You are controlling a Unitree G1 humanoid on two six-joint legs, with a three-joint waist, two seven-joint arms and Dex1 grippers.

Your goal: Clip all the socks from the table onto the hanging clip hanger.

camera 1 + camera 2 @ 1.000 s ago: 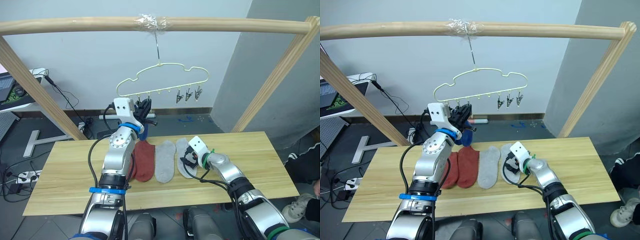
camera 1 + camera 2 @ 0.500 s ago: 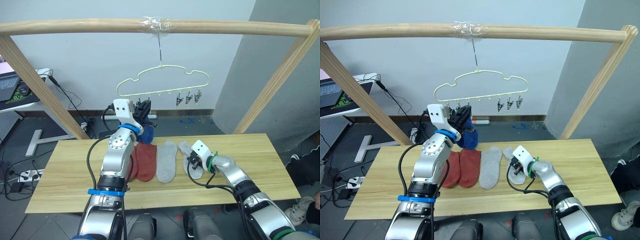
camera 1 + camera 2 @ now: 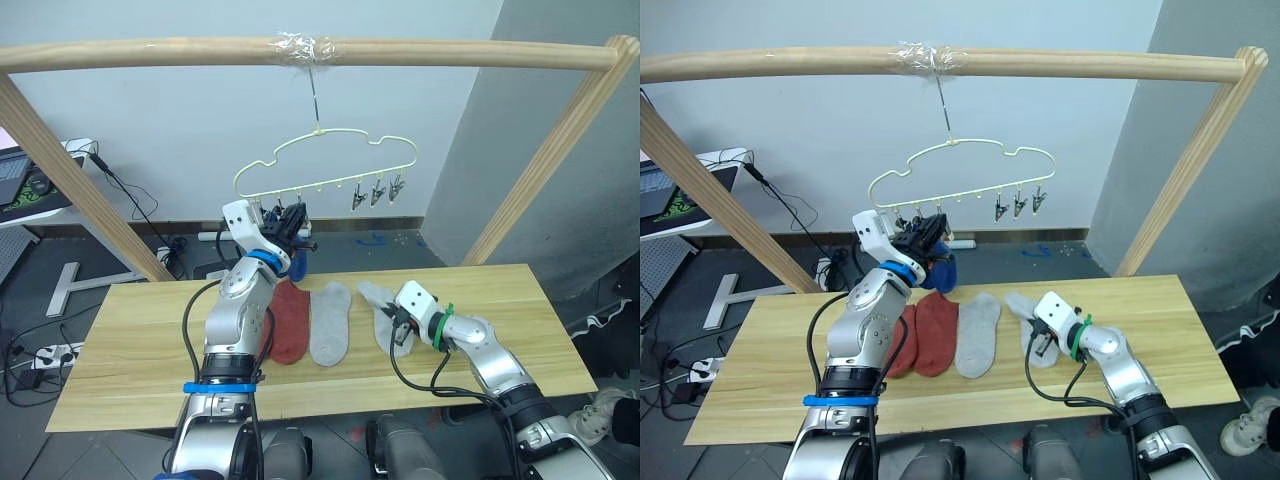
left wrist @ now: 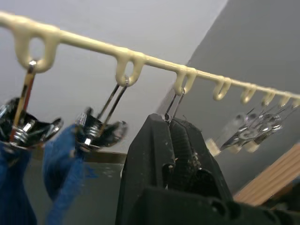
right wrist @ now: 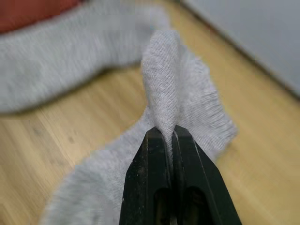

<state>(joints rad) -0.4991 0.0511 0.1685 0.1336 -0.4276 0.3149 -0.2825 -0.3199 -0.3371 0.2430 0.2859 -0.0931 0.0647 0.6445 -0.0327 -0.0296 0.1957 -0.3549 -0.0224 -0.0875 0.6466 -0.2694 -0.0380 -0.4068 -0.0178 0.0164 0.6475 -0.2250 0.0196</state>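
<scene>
The cream clip hanger (image 3: 330, 150) hangs by its hook from the wooden pole. My left gripper (image 3: 295, 216) is raised to its left end, shut on the third clip (image 4: 171, 108). Blue socks (image 4: 61, 154) hang from the two clips beside it. On the table (image 3: 130, 360) lie two rust-red socks (image 3: 288, 322), one partly behind my left arm, and a light grey sock (image 3: 330, 322). My right gripper (image 5: 165, 133) is shut on a raised fold of the second grey sock (image 5: 187, 103), which lies at the right end of the row (image 3: 377, 297).
Three free clips (image 3: 378, 192) hang at the hanger's right end. The thick wooden pole frame (image 3: 150, 50) spans overhead, with slanted posts at both table ends. A desk with a laptop (image 3: 20, 185) and floor cables sit at the far left.
My right gripper went from open over the grey sock to shut on it and has drawn it a little to the right. My left gripper stayed at the hanger.
</scene>
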